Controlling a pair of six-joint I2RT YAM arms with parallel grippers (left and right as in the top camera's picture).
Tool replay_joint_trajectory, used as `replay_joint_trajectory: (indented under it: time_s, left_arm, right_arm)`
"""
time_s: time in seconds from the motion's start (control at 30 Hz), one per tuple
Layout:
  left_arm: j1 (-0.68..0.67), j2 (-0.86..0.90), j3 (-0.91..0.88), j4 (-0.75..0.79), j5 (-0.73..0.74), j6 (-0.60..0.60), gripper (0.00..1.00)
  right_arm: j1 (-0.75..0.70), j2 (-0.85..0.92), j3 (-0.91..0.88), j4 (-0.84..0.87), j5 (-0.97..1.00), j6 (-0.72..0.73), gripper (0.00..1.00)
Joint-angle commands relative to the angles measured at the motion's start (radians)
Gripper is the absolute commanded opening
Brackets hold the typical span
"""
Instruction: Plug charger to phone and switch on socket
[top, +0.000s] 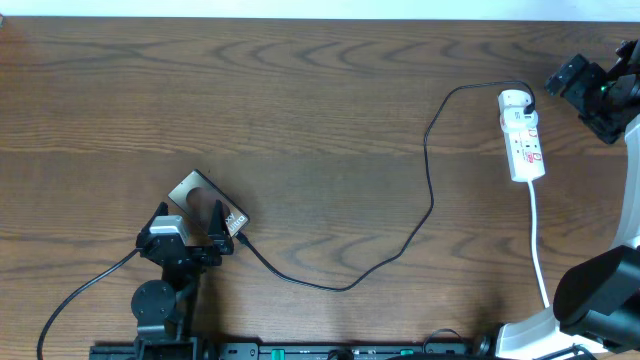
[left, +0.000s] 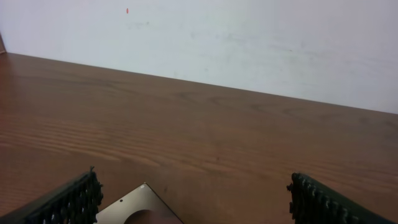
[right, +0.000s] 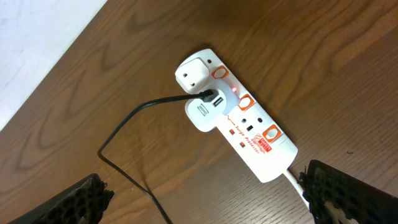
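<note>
Ribbed fingers (left: 68, 202) of the left gripper (left: 193, 183) are standing wide apart and gripping nothing. They are held well above the phone (top: 197, 190), probably before bracing it against the plug's push. The phone is lying about midway between the bench's front and back edges, left of centre, and showing a grey-brown metallic face with a round mark. From its end the charger (top: 430, 190) is trailing toward the far right corner; whether the tip is seated is too small to tell. At that corner the cable is entering a white adapter (right: 202, 112) in the socket (right: 261, 140), where a red lamp (right: 234, 91) is glowing. Over the socket the right gripper (right: 202, 186) is hanging spread and empty.
</note>
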Motion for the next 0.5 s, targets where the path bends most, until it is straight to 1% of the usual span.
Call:
replay_joint_trajectory:
  time_s: [0.0, 0.1, 0.17, 0.33, 0.37, 0.43, 0.47]
  left_arm:
    - [0.005, -0.005, -0.007, -0.048, 0.013, 0.017, 0.94]
    - [0.005, -0.005, -0.007, -0.048, 0.013, 0.017, 0.94]
    - [0.005, -0.005, -0.007, -0.048, 0.013, 0.017, 0.94]
    - [0.005, -0.005, -0.007, -0.048, 0.013, 0.017, 0.94]
    - [0.005, -0.005, -0.007, -0.048, 0.013, 0.017, 0.94]
    - [0.005, -0.005, -0.007, -0.048, 0.013, 0.017, 0.94]
    - [0.005, -0.005, -0.007, -0.048, 0.013, 0.017, 0.94]
  right_arm:
    - [-0.002, 0.003, -0.003, 0.0, 0.006, 0.008, 0.99]
    - [-0.001, 0.003, -0.003, 0.001, 0.016, 0.008, 0.99]
    - [0.0, 0.002, -0.003, 0.003, 0.062, 0.008, 0.99]
    - [0.004, -0.014, -0.013, 0.002, 0.048, 0.013, 0.99]
    - [0.011, -0.026, -0.026, 0.018, 0.049, 0.018, 0.99]
    - [0.038, -0.068, -0.08, 0.106, 0.053, 0.023, 0.99]
    - [0.061, -0.105, -0.134, 0.184, 0.055, 0.017, 0.99]
